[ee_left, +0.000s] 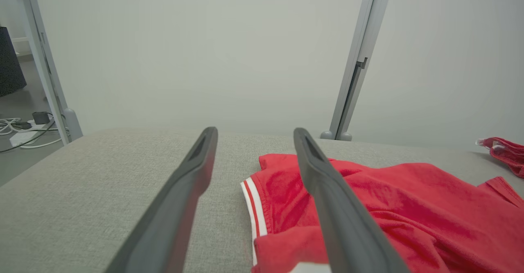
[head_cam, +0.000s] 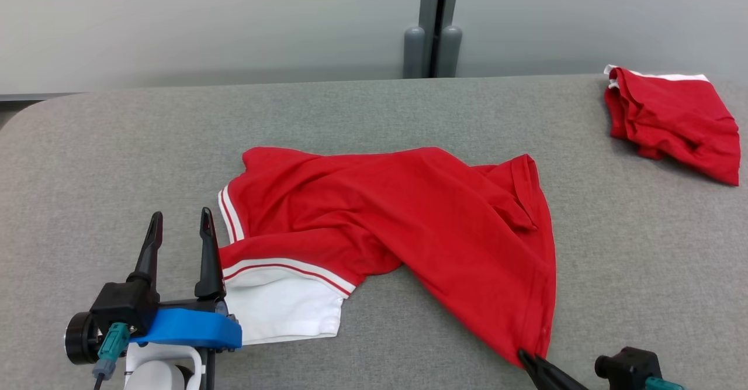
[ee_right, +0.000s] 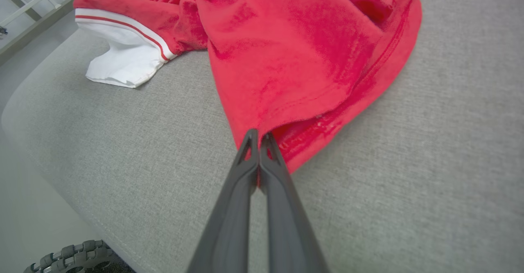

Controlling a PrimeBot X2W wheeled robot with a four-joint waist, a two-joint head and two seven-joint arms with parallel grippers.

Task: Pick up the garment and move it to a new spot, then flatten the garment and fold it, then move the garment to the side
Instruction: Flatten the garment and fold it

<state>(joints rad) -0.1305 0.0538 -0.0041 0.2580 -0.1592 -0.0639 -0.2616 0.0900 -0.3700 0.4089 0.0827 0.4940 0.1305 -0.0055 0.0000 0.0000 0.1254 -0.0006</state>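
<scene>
Head view: grey fabric surface [head_cam: 117, 144] w/ rounded corners, pale wall [head_cam: 204, 21] behind, grey post [head_cam: 432, 21] at the far edge. Red shirt [head_cam: 397, 214] lies crumpled at centre, its white sleeve toward near-left. A 2nd red cloth [head_cam: 672, 121] sits at far right, wholly in the frame. L gripper [head_cam: 181, 214] is just beside the sleeve, jaws wide, holding nothing. R gripper [ee_right: 260, 136] has jaws closed on the shirt's near hem corner; its body is cut off at the bottom edge. Left wrist view: cables [ee_left: 20, 129] on the floor, hard to make out.
</scene>
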